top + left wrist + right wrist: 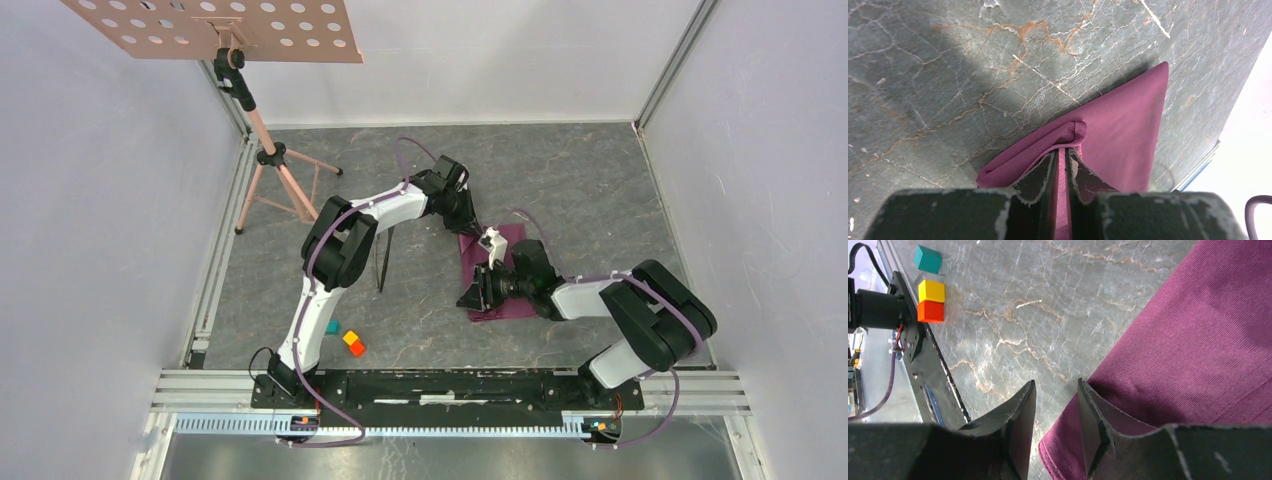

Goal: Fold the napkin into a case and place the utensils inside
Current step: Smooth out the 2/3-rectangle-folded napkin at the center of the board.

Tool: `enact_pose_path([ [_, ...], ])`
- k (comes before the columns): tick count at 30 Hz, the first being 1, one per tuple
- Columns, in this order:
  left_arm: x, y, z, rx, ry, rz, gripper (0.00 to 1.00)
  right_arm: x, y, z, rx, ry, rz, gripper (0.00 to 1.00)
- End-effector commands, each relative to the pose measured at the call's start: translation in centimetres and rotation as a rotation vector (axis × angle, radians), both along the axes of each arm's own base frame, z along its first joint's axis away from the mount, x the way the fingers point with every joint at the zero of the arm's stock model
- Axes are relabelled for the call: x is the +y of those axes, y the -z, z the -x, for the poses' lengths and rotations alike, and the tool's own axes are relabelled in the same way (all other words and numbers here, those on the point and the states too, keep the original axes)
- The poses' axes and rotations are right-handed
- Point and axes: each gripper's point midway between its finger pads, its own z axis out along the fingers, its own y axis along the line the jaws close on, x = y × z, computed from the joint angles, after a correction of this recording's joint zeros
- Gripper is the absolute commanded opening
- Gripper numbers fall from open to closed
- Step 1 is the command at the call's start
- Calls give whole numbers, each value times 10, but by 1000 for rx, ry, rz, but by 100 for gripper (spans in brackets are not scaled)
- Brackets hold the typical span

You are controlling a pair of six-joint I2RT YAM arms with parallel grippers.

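Note:
The plum-purple napkin [512,238] lies folded on the stone table, partly hidden under both grippers. My left gripper [1068,150] is shut on a raised fold of the napkin [1133,120], with cloth pinched between its jaws. My right gripper [1056,385] is open at the napkin's [1198,340] near left corner; the hem lies below the gap and nothing is gripped. In the top view the left gripper [480,233] is at the napkin's far end and the right gripper [473,292] at its near end. The dark slim utensils [382,262] lie left of the napkin, beside the left arm.
Teal [331,326], yellow [351,338] and orange [357,349] blocks sit near the front rail, left of the napkin. A tripod stand [272,160] with a perforated board [215,25] is at the back left. White walls enclose the table.

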Motion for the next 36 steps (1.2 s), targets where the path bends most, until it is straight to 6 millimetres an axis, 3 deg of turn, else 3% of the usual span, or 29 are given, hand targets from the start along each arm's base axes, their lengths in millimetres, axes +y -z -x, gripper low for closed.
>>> enact_pose_path([
  [1, 17, 30, 6, 36, 33, -83, 16, -5, 2, 23, 14, -36, -48, 43],
  [6, 19, 31, 2, 38, 32, -89, 15, -17, 7, 47, 32, -49, -55, 44],
  [14, 22, 29, -2, 32, 31, -98, 15, -22, -2, 65, 36, -51, -114, 47],
  [19, 19, 17, -1, 26, 58, -87, 19, -33, 11, 73, 71, -59, -29, 47],
  [22, 12, -14, 2, -20, 91, -47, 30, -41, -10, 45, -55, -39, 96, 52],
  [24, 6, -39, 4, -51, 117, -18, 38, -56, -28, 19, -135, 29, 213, 62],
  [26, 1, -62, 8, -58, 140, 13, 45, -76, -44, -8, -172, 128, 310, 65],
  [30, -3, -100, 14, -86, 168, 74, 55, -133, -40, -45, -91, 368, 451, 68],
  [36, 5, -134, 37, -100, 219, 115, 60, -181, -34, -74, -17, 560, 443, 70],
])
